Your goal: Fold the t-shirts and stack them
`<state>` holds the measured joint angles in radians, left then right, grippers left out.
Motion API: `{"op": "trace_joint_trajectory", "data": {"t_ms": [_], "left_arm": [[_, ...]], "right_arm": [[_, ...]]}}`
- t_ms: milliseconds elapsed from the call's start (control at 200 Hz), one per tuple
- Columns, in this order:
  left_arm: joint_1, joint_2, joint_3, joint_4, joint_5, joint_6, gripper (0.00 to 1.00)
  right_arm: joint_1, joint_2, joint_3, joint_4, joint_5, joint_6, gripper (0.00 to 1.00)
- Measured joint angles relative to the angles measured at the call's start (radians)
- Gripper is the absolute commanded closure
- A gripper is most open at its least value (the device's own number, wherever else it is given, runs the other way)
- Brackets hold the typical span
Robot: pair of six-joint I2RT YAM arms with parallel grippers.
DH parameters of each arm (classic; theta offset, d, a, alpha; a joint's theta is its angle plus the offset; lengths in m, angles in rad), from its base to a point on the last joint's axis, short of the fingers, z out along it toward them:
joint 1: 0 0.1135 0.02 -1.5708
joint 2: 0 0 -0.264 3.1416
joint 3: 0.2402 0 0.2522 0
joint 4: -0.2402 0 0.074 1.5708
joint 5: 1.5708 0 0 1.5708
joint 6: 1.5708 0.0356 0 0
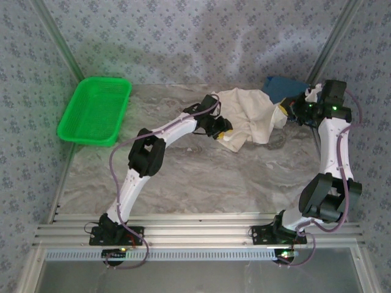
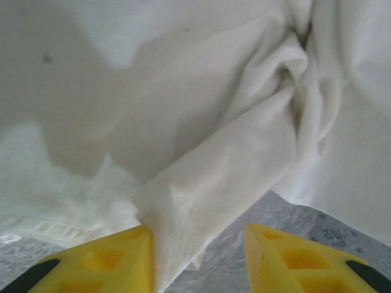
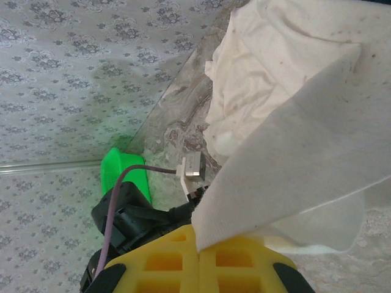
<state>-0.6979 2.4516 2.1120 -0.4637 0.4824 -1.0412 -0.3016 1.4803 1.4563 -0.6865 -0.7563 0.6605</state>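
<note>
1. Worktop [image 1: 201,177]: grey marble-patterned surface, with patterned walls behind it and at both sides.

2. Cream-white t-shirt [image 1: 250,116]: crumpled in a loose heap at the far centre-right of the worktop, stretched between the two arms. The left wrist view shows deep creases and a hanging fold [image 2: 214,122]. The right wrist view shows one edge lifted clear of the worktop [image 3: 293,122].

3. Green plastic basket [image 1: 95,111]: far left of the worktop, well apart from both garments. A corner of it appears in the right wrist view [image 3: 122,171].

4. Dark blue t-shirt [image 1: 282,87]: folded flat at the far right edge, just behind the cream-white t-shirt and partly hidden by it.

5. Left end effector [image 1: 221,129]: at the near-left edge of the cream-white t-shirt. Its yellow jaws stand apart [image 2: 198,238]; a fold of cloth lies between them against the left finger, with a gap at the other, so it is not clenched.

6. Right end effector [image 1: 287,110]: at the right edge of the cream-white t-shirt, jaws clenched on a flap of it [image 3: 200,244].
</note>
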Motion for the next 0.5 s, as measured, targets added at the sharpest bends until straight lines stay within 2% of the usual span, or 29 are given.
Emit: {"op": "trace_joint_trajectory", "data": {"t_ms": [285, 500], "left_arm": [[-0.016, 0.011, 0.000, -0.008, 0.027, 0.000, 0.69], [-0.019, 0.021, 0.010, -0.019, 0.046, 0.005, 0.88]], "right_arm": [[-0.005, 0.000, -0.012, 0.000, 0.000, 0.000, 1.00], [-0.006, 0.000, -0.012, 0.000, 0.000, 0.000, 1.00]]}}
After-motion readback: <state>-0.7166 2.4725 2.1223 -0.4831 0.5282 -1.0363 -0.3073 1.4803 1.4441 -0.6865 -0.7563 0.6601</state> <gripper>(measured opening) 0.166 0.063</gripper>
